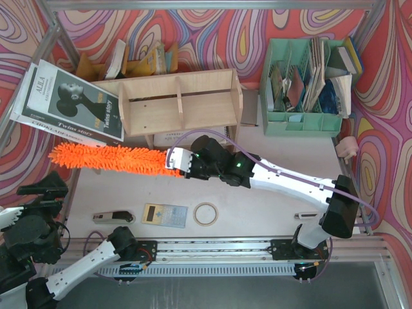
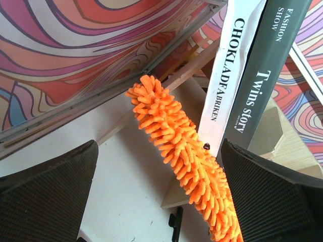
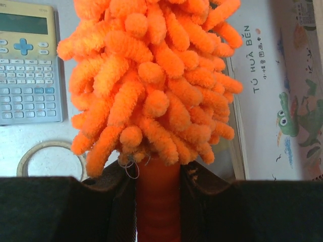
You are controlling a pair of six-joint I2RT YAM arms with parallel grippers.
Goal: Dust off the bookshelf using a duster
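Over wht table (image 1: 270,212): duster (image 1: 109,159) (swirly walls (image 1: 212,32))

Pale table (image 1: 270,215), quick scan. Wood bookshelf (image 1: 177,100) approx 12 o'clock, green organiser (image 1: 302,123) at 2, big books (image 1: 71,103) propped at 10. Near edge: calculator (image 1: 165,214) at 7, tape ring (image 1: 206,214) just beside it at 6, small dark tool (image 1: 112,217) at 8. Pinkish obj (image 1: 347,147) at 3, can't ID.
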